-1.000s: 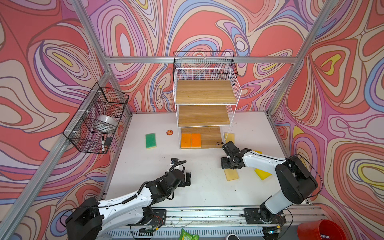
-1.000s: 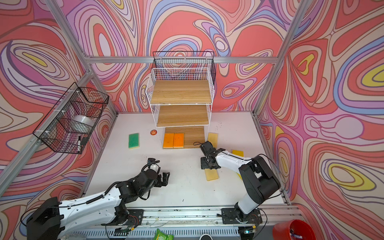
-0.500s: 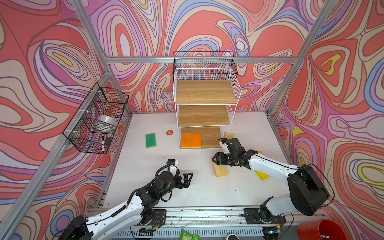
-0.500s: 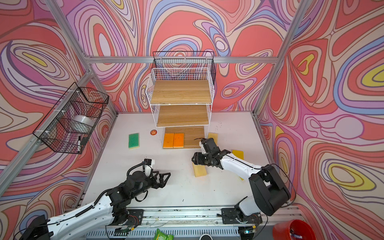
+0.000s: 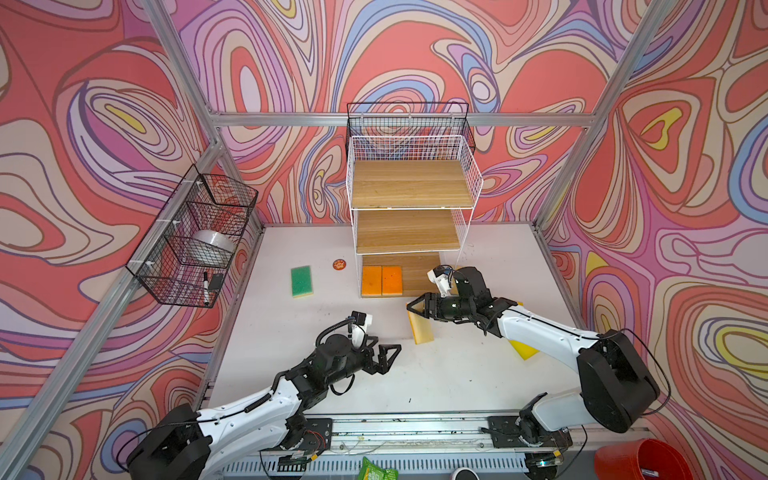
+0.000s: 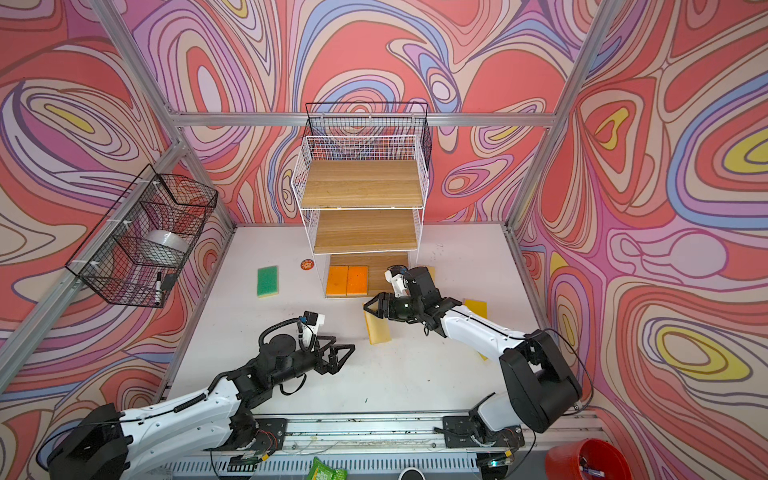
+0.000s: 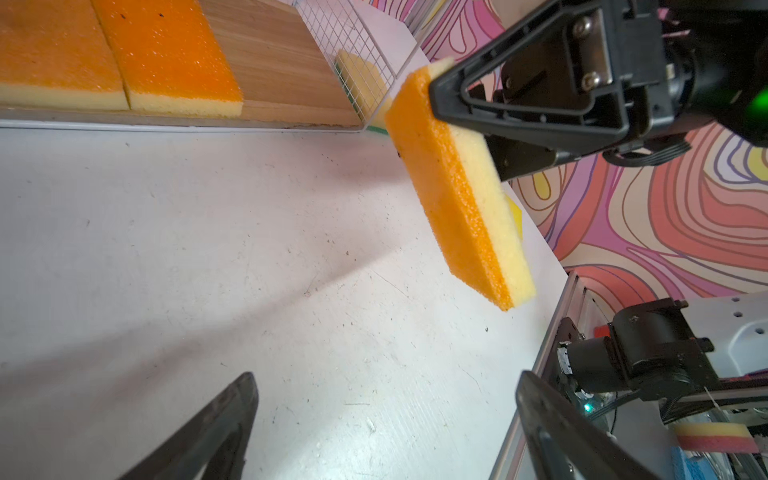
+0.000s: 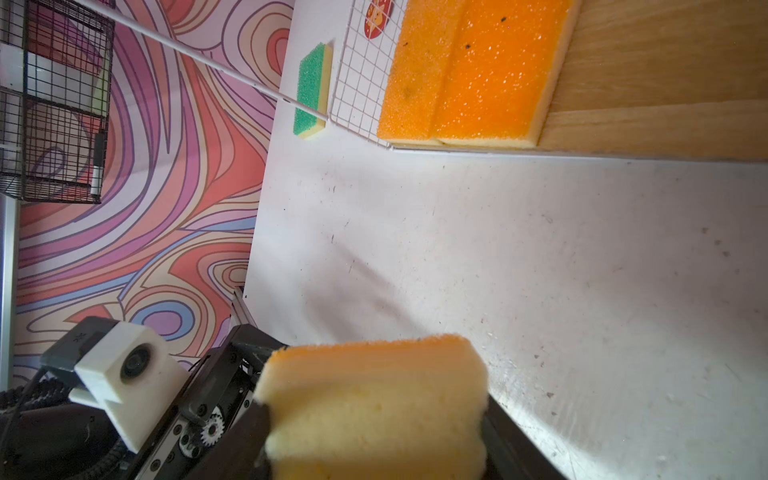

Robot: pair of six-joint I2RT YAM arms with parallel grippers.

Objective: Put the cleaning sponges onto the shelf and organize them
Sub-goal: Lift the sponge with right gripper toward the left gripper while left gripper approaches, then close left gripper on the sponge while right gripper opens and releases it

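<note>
My right gripper (image 5: pixel 412 309) (image 6: pixel 368 308) is shut on an orange sponge with a pale yellow back (image 5: pixel 420 330) (image 6: pixel 377 330) (image 7: pixel 457 187) (image 8: pixel 374 374), held on edge above the table in front of the shelf (image 5: pixel 411 185) (image 6: pixel 361 185). Two orange sponges (image 5: pixel 381 281) (image 6: pixel 347 281) lie side by side on the bottom board. A green sponge (image 5: pixel 301 281) (image 6: pixel 267 281) lies left of the shelf, and a yellow one (image 5: pixel 524 350) (image 6: pixel 476 307) is partly under my right arm. My left gripper (image 5: pixel 395 352) (image 6: pixel 349 352) (image 7: pixel 384 378) stands open and empty near the held sponge.
A small round orange disc (image 5: pixel 339 264) lies between the green sponge and the shelf. Black wire baskets hang on the left wall (image 5: pixel 195 241) and behind the shelf (image 5: pixel 409 124). A pale-backed sponge (image 7: pixel 359 79) lies just right of the shelf. The rail (image 5: pixel 415 428) runs along the front.
The right gripper has closed on the sponge, lifted it off the table and carried it left, toward the middle. The left gripper has moved right toward it, still open.
</note>
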